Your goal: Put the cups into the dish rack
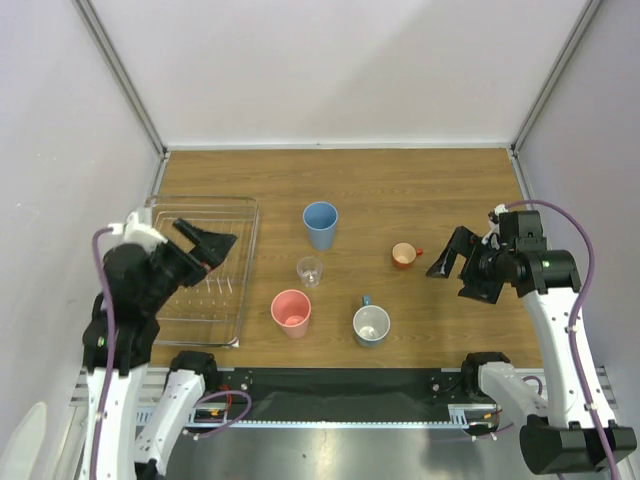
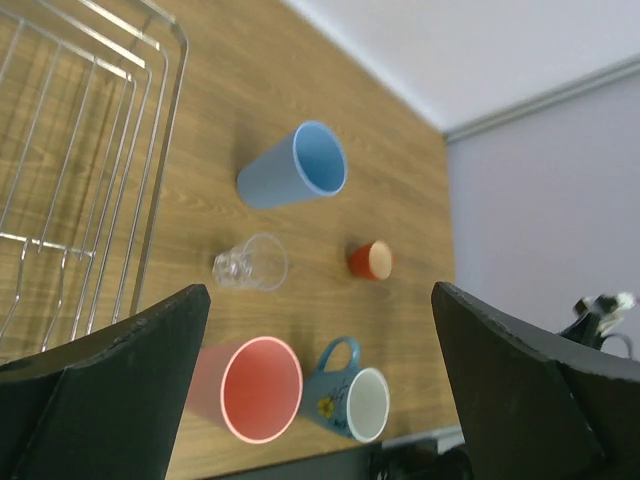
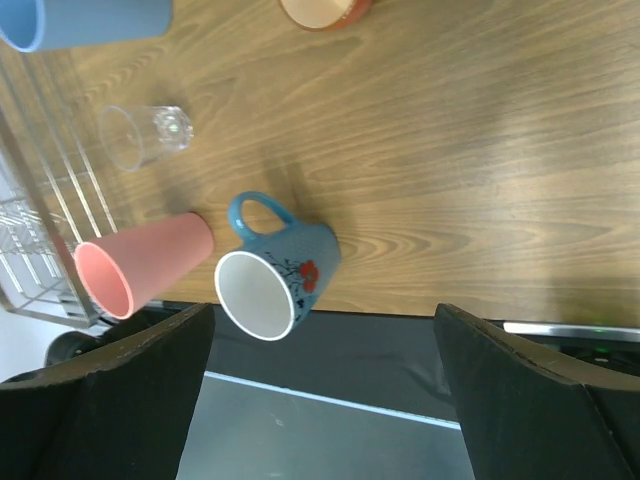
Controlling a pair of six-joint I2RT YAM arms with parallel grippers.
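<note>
Currently left gripper and right gripper both spread wide, empty. Tiny glass looks light, slick, breakable; I'd pinch across its rim gently.

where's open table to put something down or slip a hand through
Bare wood runs along the far edge of the table, behind the light-blue tumbler and orange mug. Another patch lies between the blue-grey mug and the right gripper. Crowded: the centre, around the clear glass and pink tumbler, beside the dish rack.
</note>
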